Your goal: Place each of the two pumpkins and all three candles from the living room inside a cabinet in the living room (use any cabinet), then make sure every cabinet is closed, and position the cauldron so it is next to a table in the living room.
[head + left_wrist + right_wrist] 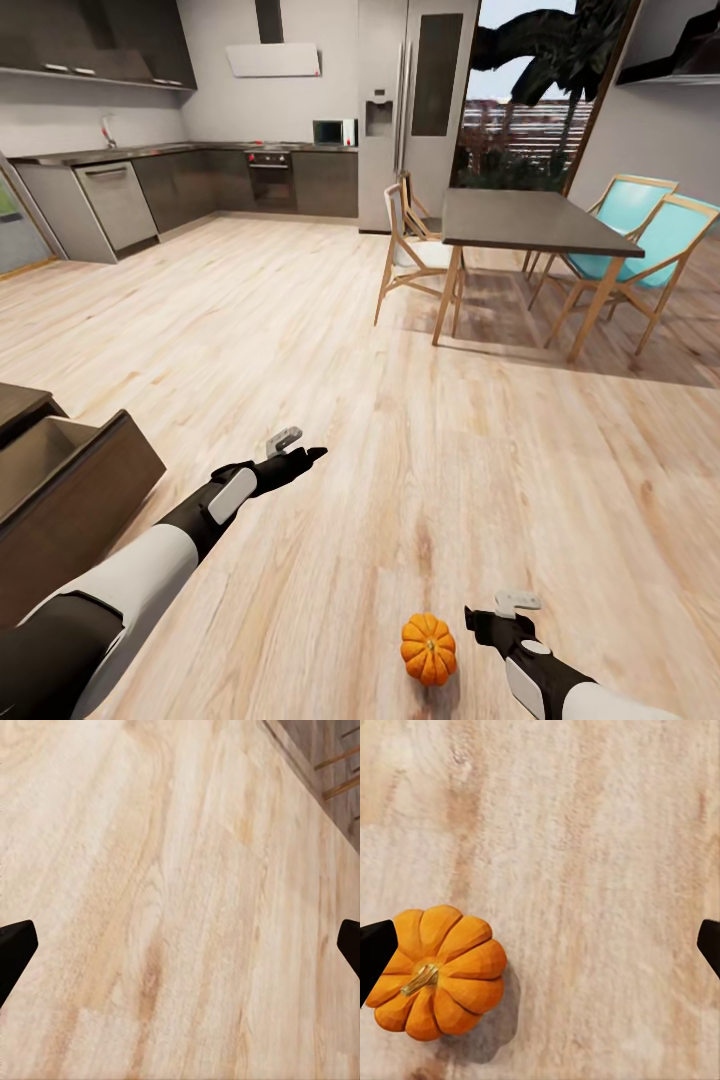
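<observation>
Pumpkin (428, 648): one, orange, ribbed, upright on the pale plank floor (400, 400) at 6 o'clock of the head view, just left of the right gripper (480, 622). In the right wrist view the pumpkin (437, 973) sits stem up beside one dark fingertip (375, 949), whether touching cannot be told; the other tip stands well apart across bare boards, fingers spread wide, nothing held.

Left gripper (310, 457): at 7 o'clock, over bare floor; left wrist view shows its fingertips (15, 949) at opposite borders, spread wide, nothing between.

Cabinet (70, 500): dark-brown, at 8 o'clock, one drawer pulled out, pale inside, its front corner near the left forearm.

Dining table (530, 222): at 1 o'clock, with wooden chair (410, 250) and teal chairs (640, 230) around it.

Kitchen counter (150, 170): at 11 o'clock. Wide unobstructed floor lies between these.
</observation>
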Available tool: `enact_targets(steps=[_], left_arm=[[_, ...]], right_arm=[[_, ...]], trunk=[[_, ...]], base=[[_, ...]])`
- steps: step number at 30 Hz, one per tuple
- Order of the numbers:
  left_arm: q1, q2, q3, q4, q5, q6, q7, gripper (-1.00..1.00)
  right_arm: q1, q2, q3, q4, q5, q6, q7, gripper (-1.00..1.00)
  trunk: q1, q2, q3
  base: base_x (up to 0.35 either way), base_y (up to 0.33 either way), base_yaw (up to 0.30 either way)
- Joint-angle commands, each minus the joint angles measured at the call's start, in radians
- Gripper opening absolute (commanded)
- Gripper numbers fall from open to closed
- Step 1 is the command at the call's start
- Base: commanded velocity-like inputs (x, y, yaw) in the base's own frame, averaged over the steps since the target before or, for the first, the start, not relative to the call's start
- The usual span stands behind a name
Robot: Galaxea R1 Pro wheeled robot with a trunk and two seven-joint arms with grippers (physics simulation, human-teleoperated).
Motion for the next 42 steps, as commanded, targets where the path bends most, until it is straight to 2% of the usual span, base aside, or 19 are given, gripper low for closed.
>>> enact_targets(steps=[1, 42], left_arm=[[0.000, 0.000, 0.000, 0.000, 0.000, 0.000, 0.000, 1.00], [0.000, -0.001, 0.000, 0.000, 0.000, -0.001, 0.000, 1.00]], right_arm=[[0.000, 0.000, 0.000, 0.000, 0.000, 0.000, 0.000, 1.00], [0.000, 0.000, 0.000, 0.000, 0.000, 0.000, -0.001, 1.00]], trunk=[[0.004, -0.007, -0.003], [0.161, -0.294, -0.132]], base=[[0.000, 0.000, 0.000], [0.000, 0.000, 0.000]])
